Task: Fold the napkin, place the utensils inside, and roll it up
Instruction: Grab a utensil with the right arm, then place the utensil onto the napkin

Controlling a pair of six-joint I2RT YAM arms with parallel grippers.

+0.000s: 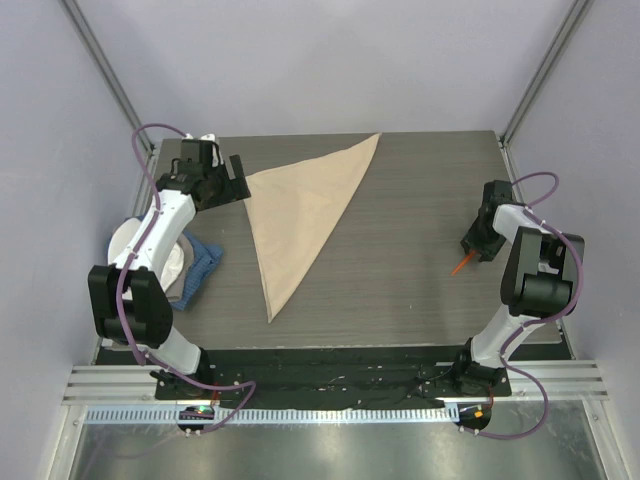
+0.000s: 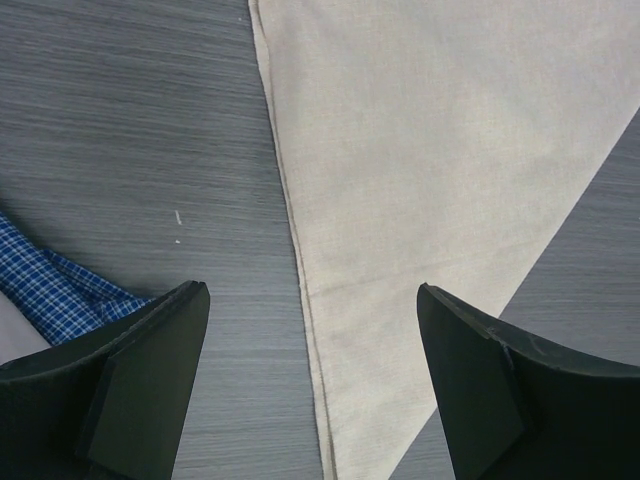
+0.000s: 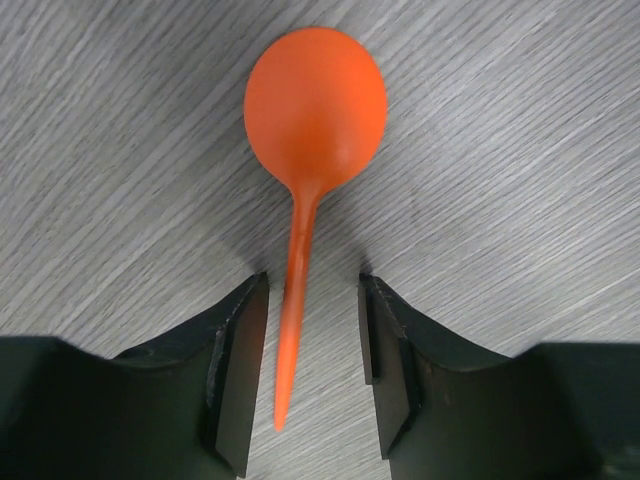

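Observation:
The beige napkin [image 1: 302, 210] lies folded into a triangle on the table, its long point toward the near edge. In the left wrist view the napkin [image 2: 440, 170] shows its folded edge running down between the fingers. My left gripper [image 1: 237, 180] is open and empty at the napkin's far left corner; it also shows in the left wrist view [image 2: 312, 300]. An orange spoon [image 3: 308, 130] lies flat on the table, its handle between the jaws of my right gripper [image 3: 310, 290], which is closing and not touching it. From above, the spoon [image 1: 460, 265] peeks out below the right gripper [image 1: 478, 243].
A blue checked cloth [image 1: 200, 270] and a white plate [image 1: 170, 260] sit at the left edge by the left arm. The blue cloth also shows in the left wrist view [image 2: 60, 290]. The table's right edge is close to the right gripper.

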